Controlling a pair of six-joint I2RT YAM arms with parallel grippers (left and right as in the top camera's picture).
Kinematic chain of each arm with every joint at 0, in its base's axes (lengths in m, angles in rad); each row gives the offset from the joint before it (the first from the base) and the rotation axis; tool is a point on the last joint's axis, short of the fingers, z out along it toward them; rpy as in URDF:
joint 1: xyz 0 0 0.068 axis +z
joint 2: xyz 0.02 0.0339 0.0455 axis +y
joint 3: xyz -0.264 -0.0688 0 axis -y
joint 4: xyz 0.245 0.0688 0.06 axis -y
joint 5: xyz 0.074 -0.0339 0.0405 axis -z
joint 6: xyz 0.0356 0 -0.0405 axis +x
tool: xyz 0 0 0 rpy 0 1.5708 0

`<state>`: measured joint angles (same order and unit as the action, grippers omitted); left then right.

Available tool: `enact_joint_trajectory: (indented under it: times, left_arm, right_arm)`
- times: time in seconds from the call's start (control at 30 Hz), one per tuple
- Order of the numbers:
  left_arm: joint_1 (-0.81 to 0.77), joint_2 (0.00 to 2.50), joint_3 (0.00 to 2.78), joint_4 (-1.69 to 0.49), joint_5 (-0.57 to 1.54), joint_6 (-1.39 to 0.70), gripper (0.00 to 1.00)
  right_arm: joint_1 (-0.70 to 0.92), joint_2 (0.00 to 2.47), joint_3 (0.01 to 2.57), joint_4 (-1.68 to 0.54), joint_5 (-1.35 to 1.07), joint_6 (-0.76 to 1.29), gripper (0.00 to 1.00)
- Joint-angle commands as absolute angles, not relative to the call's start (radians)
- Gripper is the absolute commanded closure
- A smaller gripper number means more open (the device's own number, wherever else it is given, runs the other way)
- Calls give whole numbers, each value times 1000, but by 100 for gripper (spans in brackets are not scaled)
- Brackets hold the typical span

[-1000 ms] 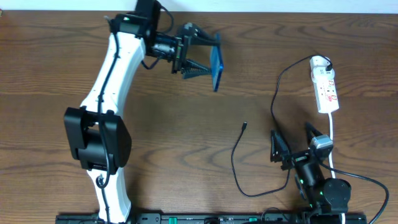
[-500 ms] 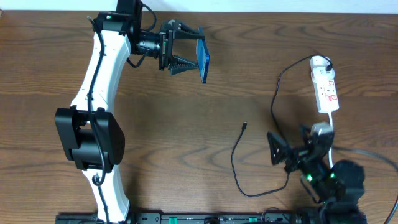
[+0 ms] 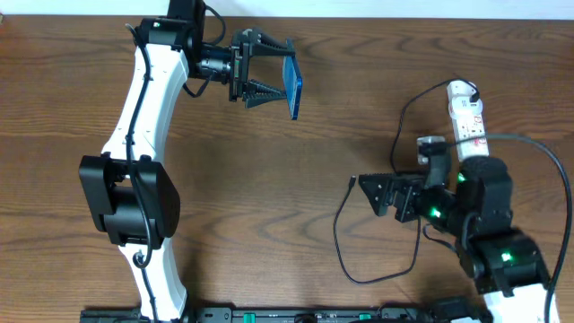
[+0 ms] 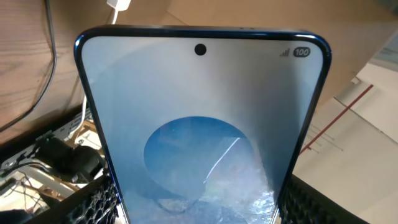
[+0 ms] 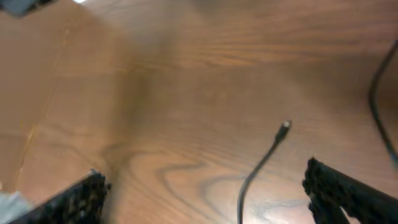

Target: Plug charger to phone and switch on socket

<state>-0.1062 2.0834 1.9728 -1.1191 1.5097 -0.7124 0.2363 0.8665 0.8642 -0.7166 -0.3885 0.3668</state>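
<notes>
The left claw (image 3: pixel 289 74) is clenched on the slim blue-screened smartphone (image 3: pixel 293 90), its jaws fairly wide across the phone's long edges. It holds the phone tilted on edge over the far part of the brown wooden surface (image 3: pixel 251 197). The right claw (image 3: pixel 370 196) gapes fully and grasps nothing. It hovers high above the thin black charger cable (image 3: pixel 338 235), which lies on the surface. The narrow white power strip (image 3: pixel 467 115) lies far right.

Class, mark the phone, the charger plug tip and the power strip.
phone (image 4: pixel 199 130), left wrist view, middle of the screen.
charger plug tip (image 5: pixel 285 126), right wrist view, the cable's free end.
power strip (image 3: pixel 467 115), overhead view, white top face.
</notes>
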Motion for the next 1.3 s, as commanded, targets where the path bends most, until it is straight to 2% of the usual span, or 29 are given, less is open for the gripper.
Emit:
enact_joint_trajectory:
  times: [0.0,0.07,0.23,0.5,0.8,0.83,0.9,0.97,1.13,1.27]
  left_arm:
    - [-101,2070,1983,-1121,1529,-748,26]
    - [-101,2072,1983,-1121,1529,-766,26]
    - [-101,2072,1983,-1113,1528,-808,26]
    - [-101,2072,1983,-1110,1499,-820,26]
    - [-101,2072,1983,-1109,1483,-822,26]
    - [-101,2072,1983,-1109,1484,-822,26]
    - [-101,2072,1983,-1109,1483,-822,26]
    - [-101,2072,1983,-1109,1483,-822,26]
    - [-101,2072,1983,-1109,1481,-822,26]
    - [-101,2072,1983,-1109,1472,-822,26]
  right_arm:
    - [373,941,1023,-804,-34,351,1]
    - [481,979,1085,-818,76,360,1]
    - [658,1062,1214,-781,146,389,1]
    - [739,1384,1652,-967,182,404,1]
    - [741,1533,1752,-939,198,513,1]
    - [741,1549,1752,-921,200,527,4]
    - [741,1566,1752,-892,200,528,20]
    - [741,1580,1752,-875,200,546,28]
    - [741,1614,1752,-861,218,565,27]
    - [741,1620,1752,-839,234,569,38]
